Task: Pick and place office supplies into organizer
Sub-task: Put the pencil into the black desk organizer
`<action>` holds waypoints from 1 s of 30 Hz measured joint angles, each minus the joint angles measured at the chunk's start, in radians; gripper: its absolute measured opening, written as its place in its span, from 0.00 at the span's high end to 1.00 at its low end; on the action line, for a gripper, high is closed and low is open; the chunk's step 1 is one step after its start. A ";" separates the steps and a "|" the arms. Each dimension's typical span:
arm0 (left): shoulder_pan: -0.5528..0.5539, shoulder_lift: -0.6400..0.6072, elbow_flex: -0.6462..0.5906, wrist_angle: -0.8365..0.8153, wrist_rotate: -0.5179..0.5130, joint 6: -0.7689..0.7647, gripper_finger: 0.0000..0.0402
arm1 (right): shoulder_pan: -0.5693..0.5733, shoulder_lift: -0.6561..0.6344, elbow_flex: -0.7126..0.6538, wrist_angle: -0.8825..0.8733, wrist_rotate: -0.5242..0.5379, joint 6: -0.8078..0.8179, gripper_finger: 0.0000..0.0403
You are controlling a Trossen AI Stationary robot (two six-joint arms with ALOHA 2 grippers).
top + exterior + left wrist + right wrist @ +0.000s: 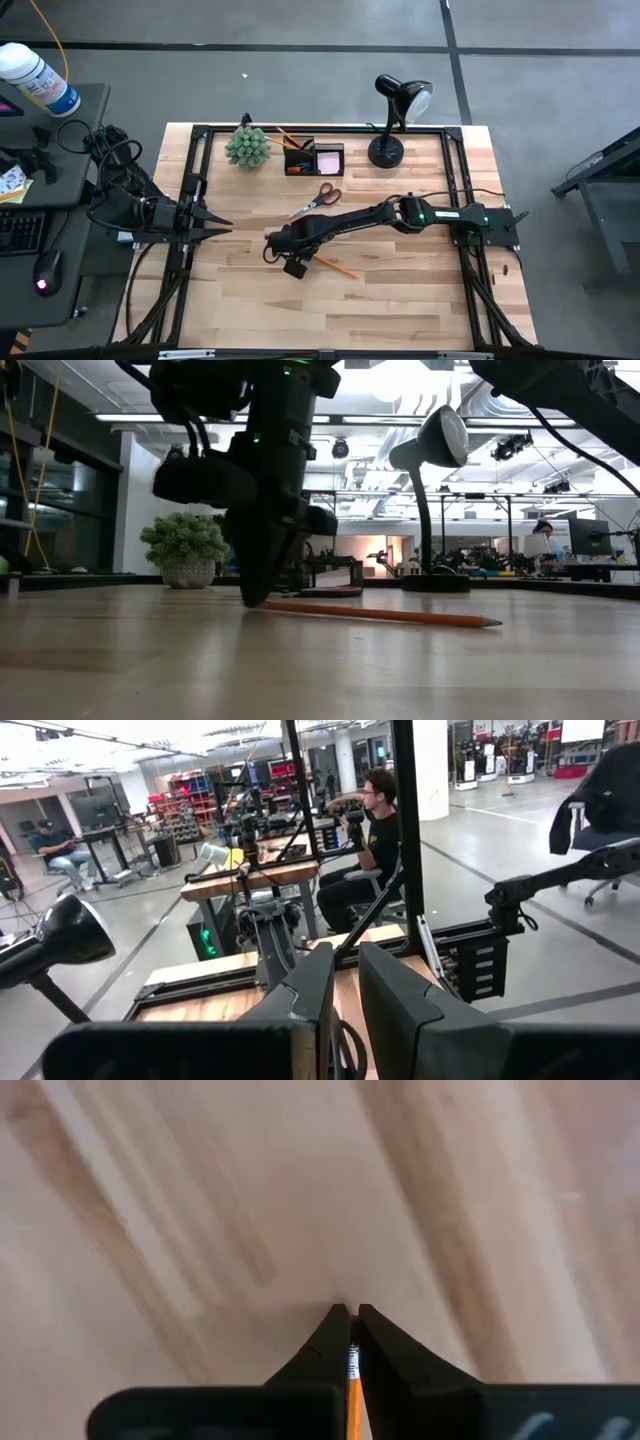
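- High view: the right claw (293, 252) hangs low over the middle of the wooden surface (400, 300), its arm reaching in from the 3 o'clock side. An orange pencil (338, 266) lies flat on the wood, running from the claw out toward 4 o'clock.
- High view: the orange-handled scissors (317, 199) lie on the wood at about 1 o'clock from that claw, near but apart from it. The black organizer (313, 158) stands farther off toward 12 o'clock, between a green plant (247, 147) and a black desk lamp (397, 112); pencils lean in its plant-side compartment and a pink pad (330, 160) lies in the lamp-side one.
- High view: the left claw (208, 221) waits at the 9 o'clock edge, pointing inward, well apart from all the supplies.
- Low view: the right claw (256, 598) points straight down with its tips at the wood, meeting one end of the pencil (385, 616), which stretches away flat toward 3 o'clock, sharpened tip farthest off.
- Left wrist view: the left claw (345, 980) shows a narrow gap between its fingers with nothing in it; a seated person (367, 840) is in the room beyond.
- Right wrist view: the right claw (350, 1316) is clamped together on the pencil (353, 1390), the thin orange shaft pinched between the two dark fingers just behind their tips.
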 joint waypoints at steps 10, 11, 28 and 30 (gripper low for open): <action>0.000 -0.030 0.000 0.003 0.010 0.019 0.90 | -0.014 -0.026 0.000 -0.044 0.008 -0.021 0.99; 0.000 -0.031 0.000 0.003 0.010 0.021 0.90 | -0.014 -0.028 0.000 -0.045 0.009 -0.023 0.99; 0.000 -0.048 0.000 -0.011 0.010 0.053 0.90 | -0.075 -0.108 0.000 -0.072 0.013 -0.071 1.00; 0.000 -0.048 0.000 -0.019 0.010 0.050 0.90 | -0.085 -0.116 0.000 -0.081 0.013 -0.083 1.00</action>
